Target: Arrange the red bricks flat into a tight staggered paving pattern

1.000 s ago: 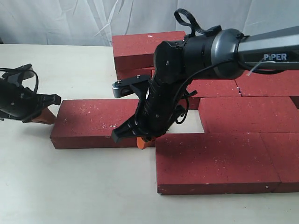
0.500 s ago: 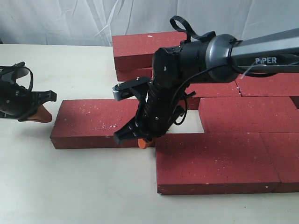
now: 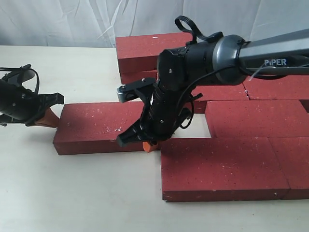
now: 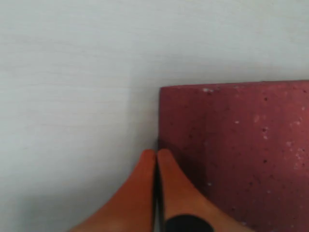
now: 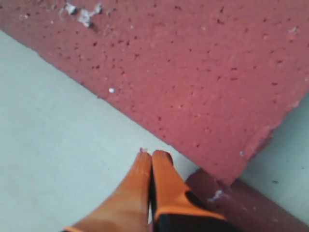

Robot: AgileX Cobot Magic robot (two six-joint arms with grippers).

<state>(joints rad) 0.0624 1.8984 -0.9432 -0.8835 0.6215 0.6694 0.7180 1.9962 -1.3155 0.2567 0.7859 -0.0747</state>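
The left pincer [image 4: 155, 158] is closed tight with nothing in it, its tips right against the short end of the loose red brick [image 3: 96, 126]. The right pincer [image 5: 151, 158] is closed too, tips down beside that brick's long side. Most of the other red bricks [image 3: 227, 166] lie flat together on the tabletop [image 3: 72, 193]

I am looking in on what is reading as a robotics lab test bench. A wrinkled white fabric sheet [image 3: 67, 21] is hanging as a backdrop across the far side, hiding everything behind it. A plain, pale cream tabletop [image 3: 87, 193] is serving as the work surface. A black and grey jointed robot arm lettered PIPER [image 3: 275, 50] is reaching in from the right, and a second black robot arm [image 3: 14, 101] is sitting at the left edge. Dark red gritty paving bricks [image 3: 222, 166] are lying indoors on this tabletop as practice pieces.
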